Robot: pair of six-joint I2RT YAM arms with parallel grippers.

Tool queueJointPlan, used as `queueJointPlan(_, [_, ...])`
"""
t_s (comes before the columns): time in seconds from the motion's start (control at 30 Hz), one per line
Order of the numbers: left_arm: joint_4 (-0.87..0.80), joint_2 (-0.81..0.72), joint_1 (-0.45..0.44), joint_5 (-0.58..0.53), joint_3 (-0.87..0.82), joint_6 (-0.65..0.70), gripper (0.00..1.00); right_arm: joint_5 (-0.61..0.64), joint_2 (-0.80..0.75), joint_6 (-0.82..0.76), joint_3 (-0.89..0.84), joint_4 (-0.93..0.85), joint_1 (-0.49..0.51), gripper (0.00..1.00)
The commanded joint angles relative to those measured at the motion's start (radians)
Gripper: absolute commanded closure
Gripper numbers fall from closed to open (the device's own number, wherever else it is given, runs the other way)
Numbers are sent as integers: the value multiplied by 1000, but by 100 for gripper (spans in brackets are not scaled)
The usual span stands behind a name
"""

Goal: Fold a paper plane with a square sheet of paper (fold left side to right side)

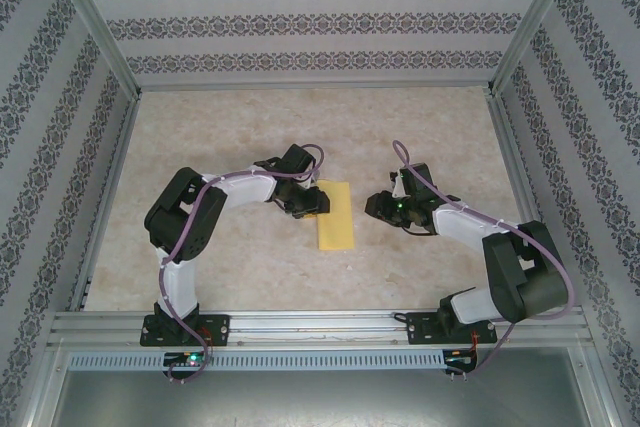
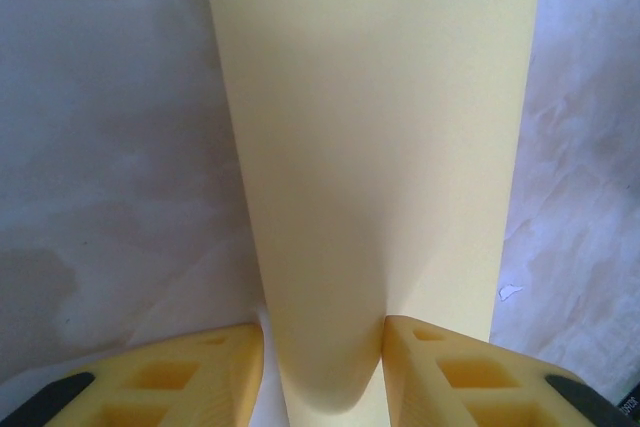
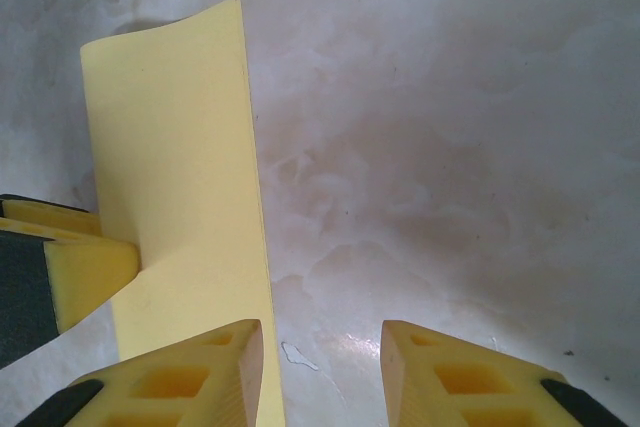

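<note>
The table (image 1: 220,247) is the broad marbled ground. The left arm (image 1: 185,227) and the right arm (image 1: 500,267) reach in from its near edge toward its middle.

The square sheet of paper (image 1: 337,222) lies at about the middle of the table as a narrow yellow rectangle. Its long axis runs from the near edge toward the far edge, only slightly tilted. In the right wrist view one corner (image 3: 225,7) curls up off the surface.

The left gripper (image 1: 305,202) is the nearer claw and sits at the sheet's left long edge, so the paper lies to its right. Its jaws are partly closed, with the sheet's rounded fold filling the gap and paper against both fingertips (image 2: 210,372). It appears to have hold of that fold, though the close view does not show how firmly.

The right gripper (image 1: 380,205) stands just beside the right long edge, with the paper to its left. Its jaws are apart with only bare table between them, and it holds nothing. One of its fingertips (image 3: 205,377) sits just at the paper's edge.

Judging by this, any flattening of the fold would run along the long axis, starting from the left side.
</note>
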Motion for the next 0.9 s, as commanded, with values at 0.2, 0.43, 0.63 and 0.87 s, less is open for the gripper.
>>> queueJointPlan(0.2, [27,137,-60,-66,-26,31,61,-1,1,-30,-9,-13,-4,64])
queueJointPlan(0.43, [-3,138,-60,-78,-15,50,61,-37,18,-32,3,-4,10,64])
queueJointPlan(0.63, [-3,143,-61,-76,-8,48,61,-45,57,-24,29,6,47,64])
queueJointPlan(0.87, [-7,148,-60,-78,-2,42,61,-62,101,-3,59,30,86,65])
